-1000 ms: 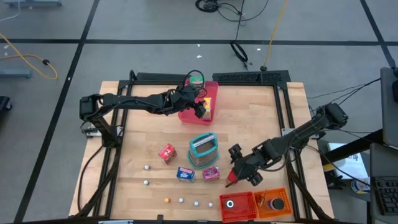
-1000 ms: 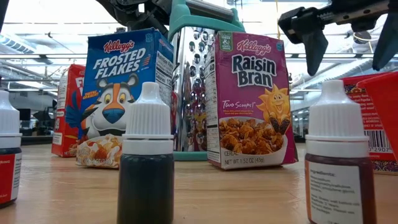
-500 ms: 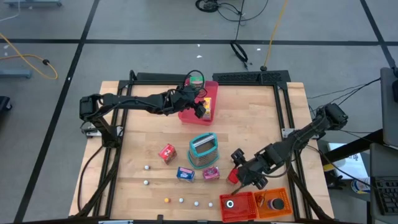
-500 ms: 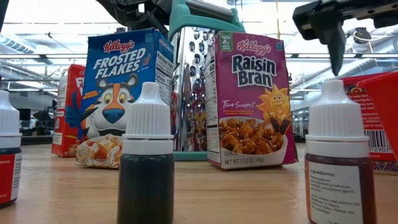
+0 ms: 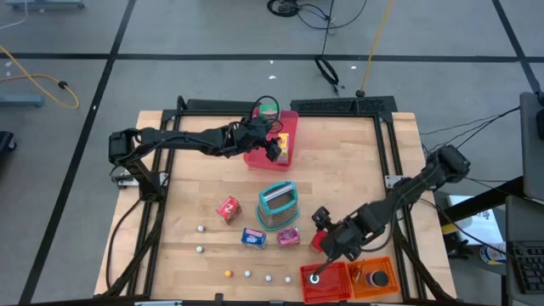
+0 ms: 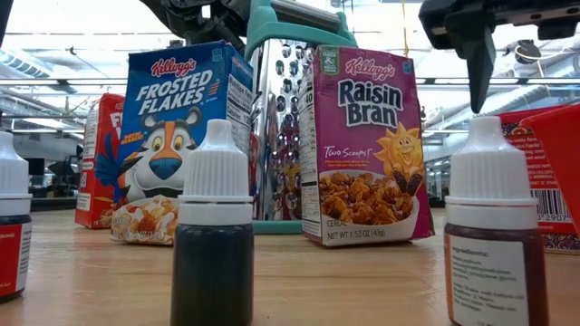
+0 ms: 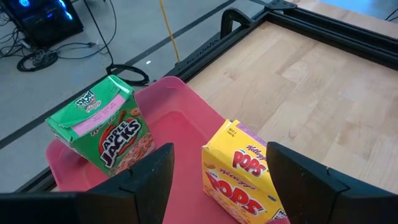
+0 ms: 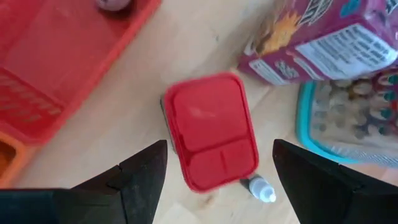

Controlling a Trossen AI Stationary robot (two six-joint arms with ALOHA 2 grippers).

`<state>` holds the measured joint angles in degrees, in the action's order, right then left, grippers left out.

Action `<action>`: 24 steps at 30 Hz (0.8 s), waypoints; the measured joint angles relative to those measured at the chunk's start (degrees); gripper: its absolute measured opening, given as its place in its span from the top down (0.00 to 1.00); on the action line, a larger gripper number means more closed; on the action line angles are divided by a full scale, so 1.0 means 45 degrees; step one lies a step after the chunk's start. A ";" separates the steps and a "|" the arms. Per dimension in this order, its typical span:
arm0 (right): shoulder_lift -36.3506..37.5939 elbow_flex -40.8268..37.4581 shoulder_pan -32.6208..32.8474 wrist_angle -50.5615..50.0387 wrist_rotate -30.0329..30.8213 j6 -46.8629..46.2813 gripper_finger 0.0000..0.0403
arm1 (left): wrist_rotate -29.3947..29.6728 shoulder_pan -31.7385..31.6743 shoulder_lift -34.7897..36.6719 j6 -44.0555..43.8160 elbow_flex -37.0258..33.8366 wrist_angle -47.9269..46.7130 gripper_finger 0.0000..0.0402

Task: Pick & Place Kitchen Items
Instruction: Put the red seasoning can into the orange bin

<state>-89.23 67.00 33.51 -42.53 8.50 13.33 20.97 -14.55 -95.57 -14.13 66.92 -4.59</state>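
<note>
**Right wrist view: red tin framed between open fingers**

Right wrist view shows the red tin standing upright on the bench (image 8: 124, 134), centred between the two spread fingers of the right tool (image 8: 214, 180), which is open and holds nothing. In the high view the right tool (image 5: 333, 240) is seen just above that tin (image 5: 318, 241), beside the red bin (image 5: 326, 282).

For the step judged to be in hand, a grasp of the red tin, a straight descent would be wanted, with the fingers kept to either long side so that the tin is not pushed away. A small white-capped bottle (image 8: 260, 190) lies touching or just beside one corner and should be cleared. The Raisin Bran box (image 8: 323, 37) and the grater (image 8: 348, 118) stand near and are best left undisturbed.

The left tool (image 7: 217, 186) is open over the pink tray (image 7: 180, 130) and grips nothing.

Containers:
- The pink tray (image 5: 257, 155) holds a green Apple Jacks box (image 7: 102, 127) and a yellow Pops box (image 7: 239, 168), apart from each other.
- The red bin holds one white-capped item (image 5: 314, 278).
- The orange bin (image 5: 374, 278) holds a dark jar (image 5: 379, 278) and a smaller item that cannot be made out.

Other packets and small bottles are left on the bench (image 5: 357, 170).
</note>
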 joint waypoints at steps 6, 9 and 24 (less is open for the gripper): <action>-0.0609 0.0562 -0.0005 -0.0479 0.0421 0.0280 0.30 | 0.0000 0.0000 0.0000 -0.0005 0.0000 -0.0076 0.36; -0.0932 0.0692 0.0036 -0.0678 0.0352 0.0224 0.30 | 0.0000 0.0000 -0.0001 -0.0005 0.0000 -0.0092 0.36; -0.0477 0.0599 -0.0013 -0.0986 0.0716 -0.0284 0.30 | -0.0005 0.0000 0.0000 -0.0007 0.0000 -0.0088 0.36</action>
<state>-91.37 69.69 33.45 -46.97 11.73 12.05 20.95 -14.55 -95.57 -14.16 66.92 -4.98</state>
